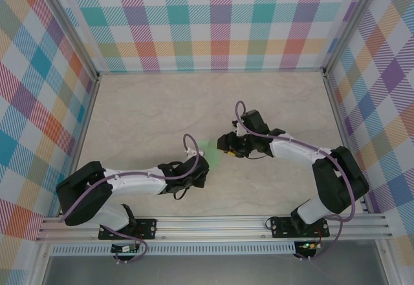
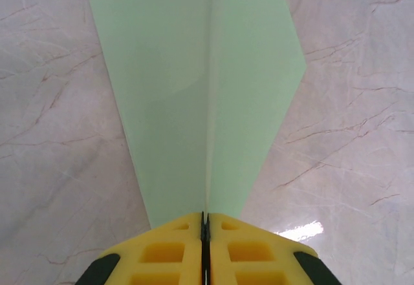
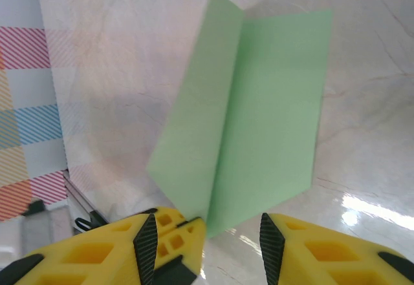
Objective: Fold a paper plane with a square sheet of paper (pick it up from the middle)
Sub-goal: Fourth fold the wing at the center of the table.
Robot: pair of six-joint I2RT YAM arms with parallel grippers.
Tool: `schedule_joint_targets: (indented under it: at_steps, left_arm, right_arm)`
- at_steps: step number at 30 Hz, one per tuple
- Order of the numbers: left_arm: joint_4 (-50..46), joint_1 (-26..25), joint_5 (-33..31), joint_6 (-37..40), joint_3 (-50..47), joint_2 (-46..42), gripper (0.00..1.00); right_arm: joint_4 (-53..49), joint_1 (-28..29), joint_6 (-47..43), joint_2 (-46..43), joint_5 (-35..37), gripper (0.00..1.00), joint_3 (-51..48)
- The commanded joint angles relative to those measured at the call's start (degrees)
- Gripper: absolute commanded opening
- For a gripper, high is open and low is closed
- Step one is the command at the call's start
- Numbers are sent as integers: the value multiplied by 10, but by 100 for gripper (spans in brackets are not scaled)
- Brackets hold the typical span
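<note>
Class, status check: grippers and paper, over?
Left gripper shut on paper at its crease. Right gripper open at the paper's edge. Nothing in the way.

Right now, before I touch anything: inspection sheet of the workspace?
Surface: pale marble-look table top, bare, with glare patches in the wrist views.
Job's things: square sheet of paper, pale green, creased down the middle, its halves angled in a V; not yet a plane.
Clutter: nothing seen.
Grippers: left claw is shut on the sheet's crease. Right claw is open, with nothing between its fingers.
Cables: purple cables loop along both arms, clear of the paper.
Surroundings: plaid walls on three sides; aluminium frame at the near edge.
</note>
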Motion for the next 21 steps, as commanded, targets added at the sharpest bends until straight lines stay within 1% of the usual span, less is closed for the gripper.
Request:
schedule_joint_targets:
  at_steps: [1, 6, 12, 17, 21]
  left_arm:
    - [49, 25, 57, 23, -25, -25, 8]
    - [91, 54, 113, 33, -52, -42, 8]
    - [142, 92, 194, 39, -79, -49, 8]
    - [183, 126, 250, 35, -102, -45, 8]
    - [209, 151, 303, 33, -108, -32, 7]
  right_arm:
    - [-3, -3, -1, -13, 9, 48, -19]
    - [28, -3, 13, -11, -10, 48, -32]
    - [57, 4, 30, -8, -18, 44, -40]
    - [72, 22, 41, -6, -13, 36, -44]
    - [88, 38, 50, 3, -12, 31, -44]
